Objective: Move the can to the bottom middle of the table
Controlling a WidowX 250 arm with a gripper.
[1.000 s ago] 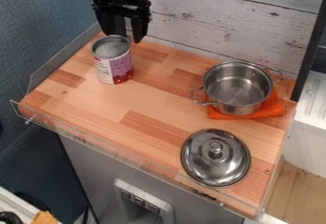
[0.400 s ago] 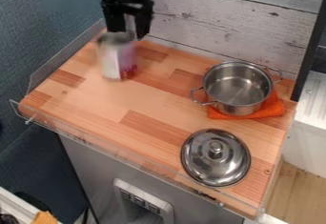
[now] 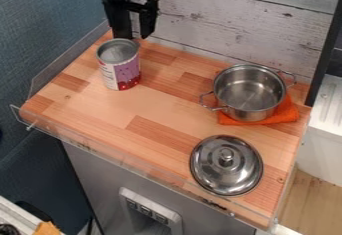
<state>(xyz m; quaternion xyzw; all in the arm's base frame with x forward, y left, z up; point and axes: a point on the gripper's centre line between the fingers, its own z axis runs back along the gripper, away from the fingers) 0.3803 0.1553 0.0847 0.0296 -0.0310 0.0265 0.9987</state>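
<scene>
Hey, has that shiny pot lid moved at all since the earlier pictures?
No. The lid lies in the same spot near the front edge of the table, shifted neither way along it.

On the table (image 3: 153, 109), 1 can (image 3: 121, 71) stands near the back left corner. Well to its right, 1 pot (image 3: 248, 111) sits on 1 cloth (image 3: 284, 114) near the back right corner, the cloth reaching out from under it. Before the pot, apart from it, 1 lid (image 3: 217, 176) lies near the front right corner.
</scene>
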